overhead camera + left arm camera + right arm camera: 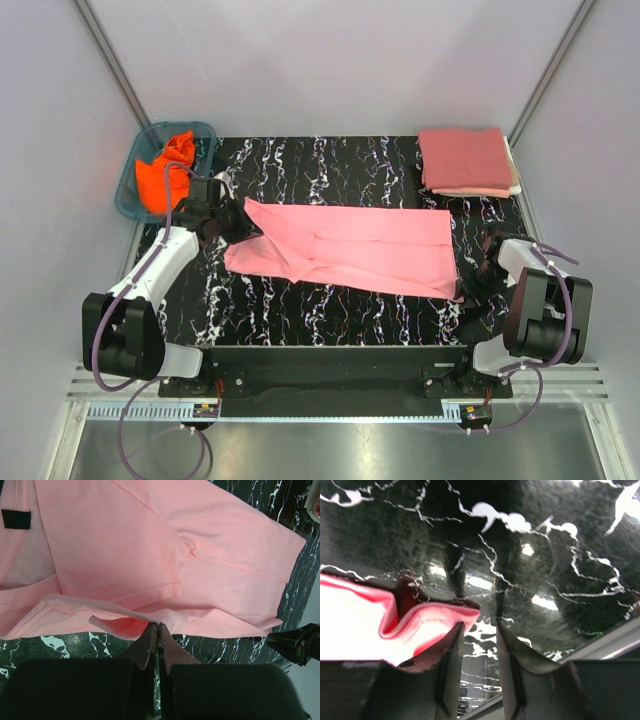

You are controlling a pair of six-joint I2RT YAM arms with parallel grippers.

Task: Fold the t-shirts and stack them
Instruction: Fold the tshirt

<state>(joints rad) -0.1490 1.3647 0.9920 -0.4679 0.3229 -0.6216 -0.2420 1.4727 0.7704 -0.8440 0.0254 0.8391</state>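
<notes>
A light pink t-shirt (350, 248) lies spread across the middle of the black marbled table, its sides folded in. My left gripper (237, 226) is at its left end, shut on the shirt's edge (158, 625), which is lifted slightly there. My right gripper (478, 272) is low by the shirt's right near corner. Its jaws stand apart (480, 627), with the tip of the shirt's corner between them. The rest of the pink hem (427, 622) lies against the outside of the left finger. A folded rose-red shirt (465, 157) rests on a cream one (485, 192) at the back right. An orange shirt (165, 172) lies crumpled in the basket.
A teal plastic basket (128, 190) stands at the table's back left corner, close behind my left gripper. The table's front edge rail (340, 352) runs just before the arm bases. Grey walls enclose the left, right and back.
</notes>
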